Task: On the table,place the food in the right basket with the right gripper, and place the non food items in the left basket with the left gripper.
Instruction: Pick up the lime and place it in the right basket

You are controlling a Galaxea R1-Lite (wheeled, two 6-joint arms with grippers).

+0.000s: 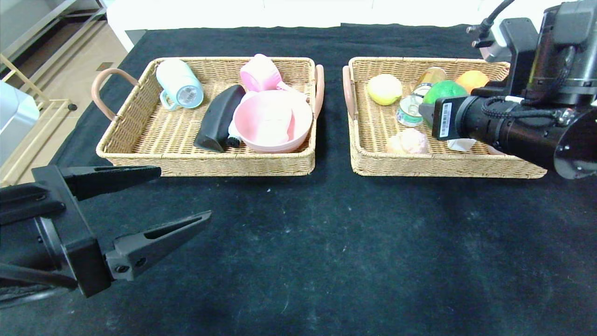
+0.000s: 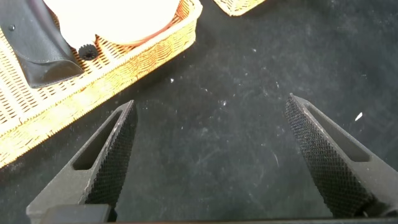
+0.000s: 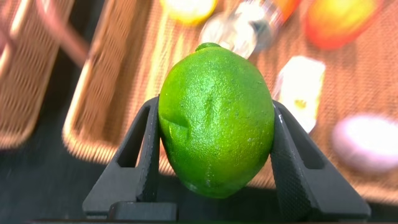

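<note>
While the head view hides the right gripper's fingers behind its own arm, the right wrist view shows the right gripper (image 3: 214, 149) pinching a green lemon (image 3: 216, 119) between both fingers, held above the right basket (image 1: 447, 165). Two baskets sit side by side on the table (image 1: 298, 242). The left basket (image 1: 205, 163) holds a mug (image 1: 179, 85), a pink bowl (image 1: 273, 120), a pink bottle (image 1: 260, 72) and a black case (image 1: 218, 119). The right one holds a yellow lemon (image 1: 384, 89), an orange fruit (image 1: 472, 79), a bun (image 1: 408, 141), a jar (image 1: 419, 98) and a carton (image 3: 301, 90). The left gripper (image 1: 179, 198) hovers spread wide and empty over bare cloth in front of the left basket.
</note>
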